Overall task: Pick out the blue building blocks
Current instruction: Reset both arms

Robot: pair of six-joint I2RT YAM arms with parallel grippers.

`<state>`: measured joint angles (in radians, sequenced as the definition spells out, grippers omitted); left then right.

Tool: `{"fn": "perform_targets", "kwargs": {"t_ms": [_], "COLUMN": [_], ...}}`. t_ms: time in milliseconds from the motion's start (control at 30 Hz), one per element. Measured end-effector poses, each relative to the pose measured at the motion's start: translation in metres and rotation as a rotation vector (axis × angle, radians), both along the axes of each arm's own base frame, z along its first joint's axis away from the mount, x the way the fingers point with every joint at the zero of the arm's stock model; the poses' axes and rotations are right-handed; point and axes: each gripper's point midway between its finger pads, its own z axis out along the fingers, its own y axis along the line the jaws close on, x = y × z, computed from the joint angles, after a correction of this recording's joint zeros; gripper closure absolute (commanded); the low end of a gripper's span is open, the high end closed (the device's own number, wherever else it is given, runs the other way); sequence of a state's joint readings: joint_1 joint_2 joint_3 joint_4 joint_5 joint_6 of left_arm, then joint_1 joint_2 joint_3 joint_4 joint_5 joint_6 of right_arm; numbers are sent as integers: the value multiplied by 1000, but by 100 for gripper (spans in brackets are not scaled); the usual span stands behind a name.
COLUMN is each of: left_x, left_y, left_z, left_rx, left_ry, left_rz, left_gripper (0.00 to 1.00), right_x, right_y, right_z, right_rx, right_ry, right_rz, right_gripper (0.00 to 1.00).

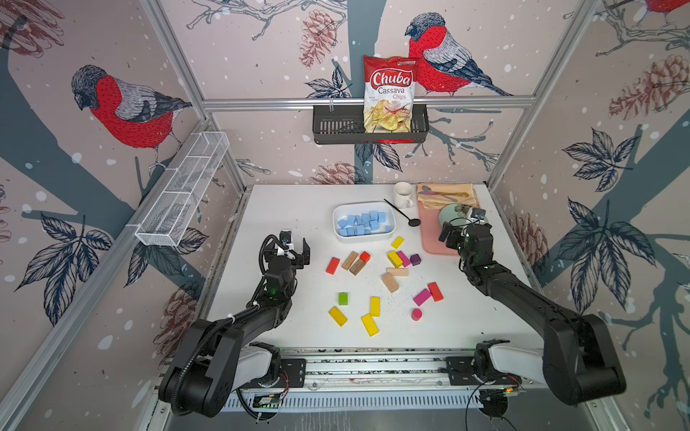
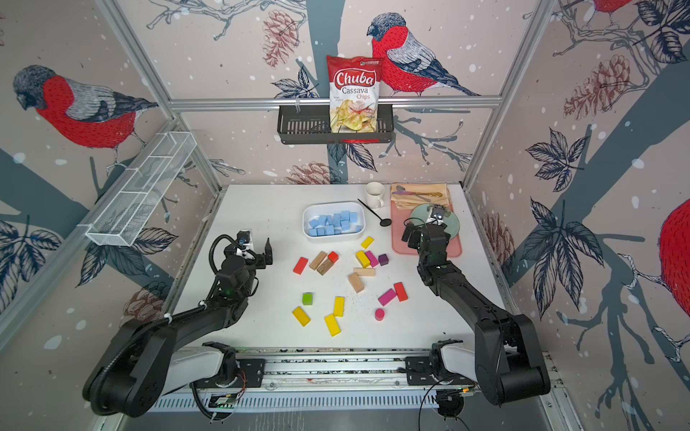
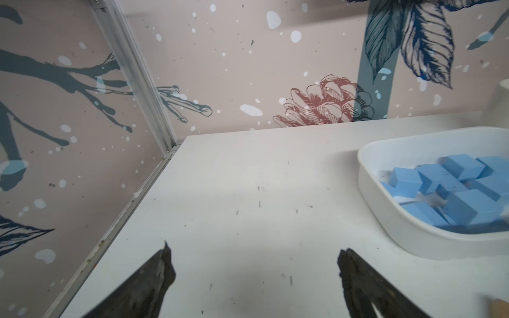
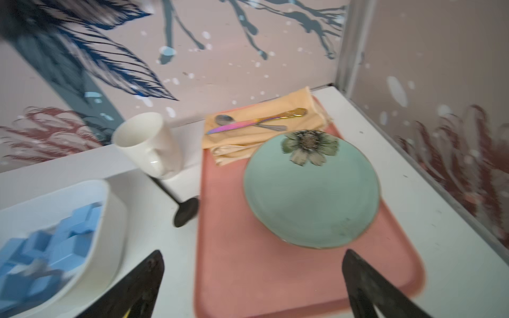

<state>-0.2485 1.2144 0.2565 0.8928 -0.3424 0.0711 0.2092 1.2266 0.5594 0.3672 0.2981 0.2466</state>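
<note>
Several light blue building blocks (image 1: 364, 222) (image 2: 334, 224) lie piled in a white bin (image 1: 364, 204) (image 2: 333, 205) at the middle back of the table. My left gripper (image 1: 300, 253) (image 2: 263, 255) hangs open over bare table to the left of the bin, nothing between its fingers. In the left wrist view the left gripper (image 3: 253, 252) frames empty tabletop, with the bin (image 3: 385, 220) and blue blocks (image 3: 454, 187) off to one side. My right gripper (image 1: 450, 235) (image 2: 410, 235) (image 4: 253, 252) is open and empty above the near left edge of a pink tray (image 4: 248, 275).
Loose yellow, red, pink, green, purple and tan blocks (image 1: 373, 287) are scattered across the table's middle and front. A teal plate (image 4: 311, 192) and a napkin with cutlery (image 4: 261, 124) lie on the tray. A white mug (image 1: 403, 194) and black spoon (image 1: 401, 213) sit between bin and tray.
</note>
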Motion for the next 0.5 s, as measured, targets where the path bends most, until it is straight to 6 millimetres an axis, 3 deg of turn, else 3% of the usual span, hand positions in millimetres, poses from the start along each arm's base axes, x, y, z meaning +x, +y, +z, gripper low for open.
{"fn": "perform_targets", "kwargs": {"t_ms": [200, 500], "left_x": [2, 3], "left_y": [19, 50], "left_z": [4, -33], "left_rx": [-7, -41], "left_ry": [-37, 23], "left_rz": [58, 146], "left_gripper": [4, 4], "right_x": [-23, -23], "right_y": [-45, -51], "right_z": [-29, -54], "right_rx": [-38, -149], "right_ry": [-40, -64], "right_rz": [-149, -156], "right_gripper": [1, 0]}}
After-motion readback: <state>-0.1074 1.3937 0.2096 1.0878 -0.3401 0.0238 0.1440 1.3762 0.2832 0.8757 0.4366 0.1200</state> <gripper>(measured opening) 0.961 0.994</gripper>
